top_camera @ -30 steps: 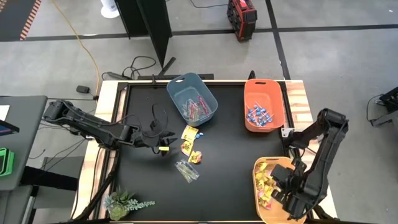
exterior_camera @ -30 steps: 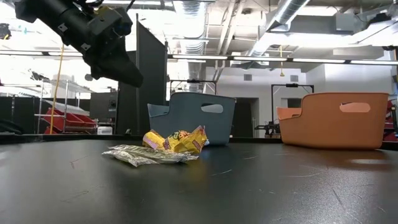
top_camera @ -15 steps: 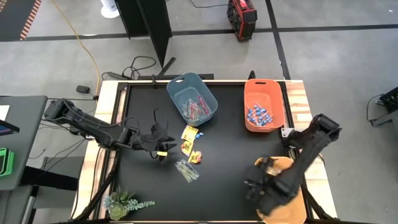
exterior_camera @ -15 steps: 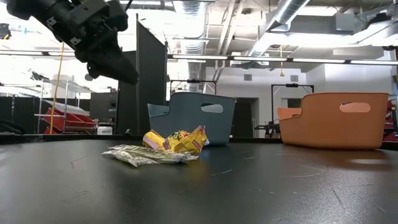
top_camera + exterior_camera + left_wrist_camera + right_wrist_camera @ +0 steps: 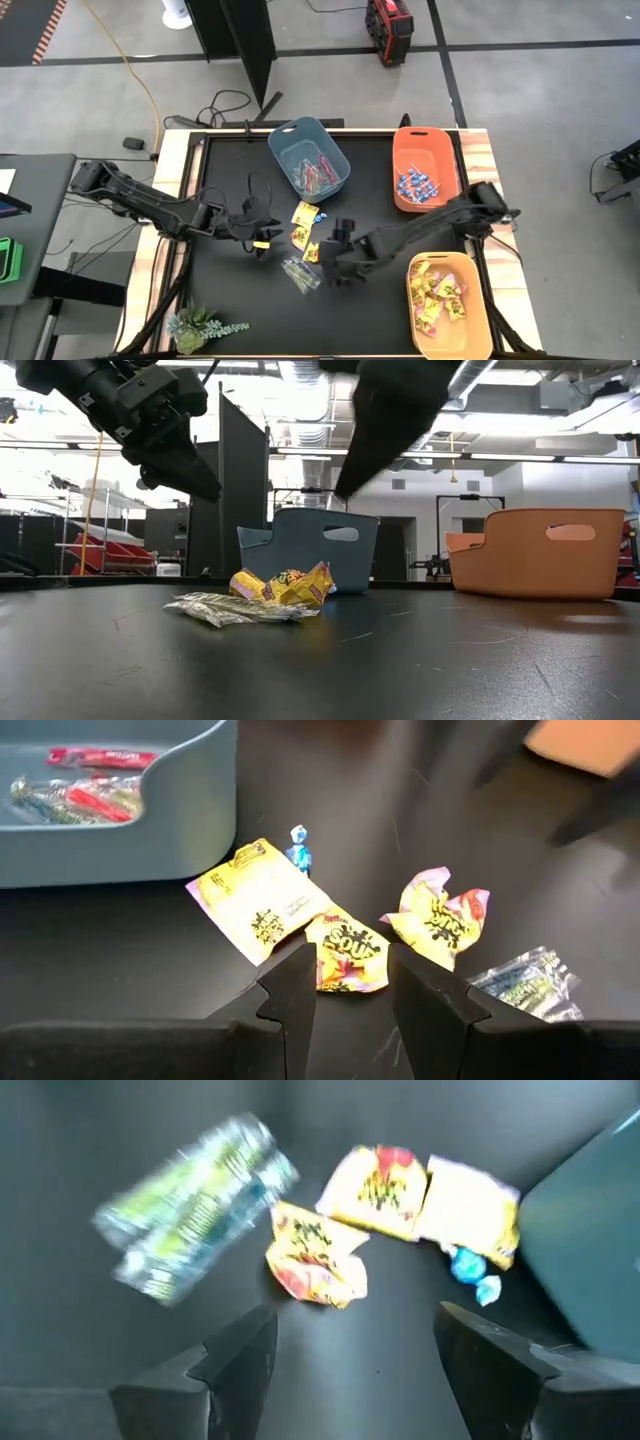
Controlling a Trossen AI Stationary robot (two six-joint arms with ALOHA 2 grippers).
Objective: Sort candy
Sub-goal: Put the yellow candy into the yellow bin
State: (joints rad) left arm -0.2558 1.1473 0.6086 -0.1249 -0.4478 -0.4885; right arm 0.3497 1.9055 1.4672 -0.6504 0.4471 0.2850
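Observation:
Loose candy lies mid-table: three yellow packets [image 5: 303, 232] [image 5: 345, 955], a blue lollipop [image 5: 298, 848] and a clear-wrapped packet [image 5: 300, 274] [image 5: 195, 1205]. My right gripper [image 5: 328, 262] [image 5: 365, 1370] hangs open just right of the heap, above the table and slanting down at it. To the left of the heap my left gripper [image 5: 262, 244] [image 5: 352, 995] hovers well above the table [image 5: 195, 480]. Its fingers are apart with nothing between them.
A blue-grey bin [image 5: 310, 158] with pinkish sticks stands at the far middle. An orange bin [image 5: 425, 165] with blue lollipops is at the far right, a yellow bin [image 5: 447, 300] with yellow packets at the near right. A small plant [image 5: 200, 325] sits at the near left corner.
My right gripper has swung from over the yellow bin toward the table's left, turning as it went, and now hangs beside the loose candy. The candy has not moved.

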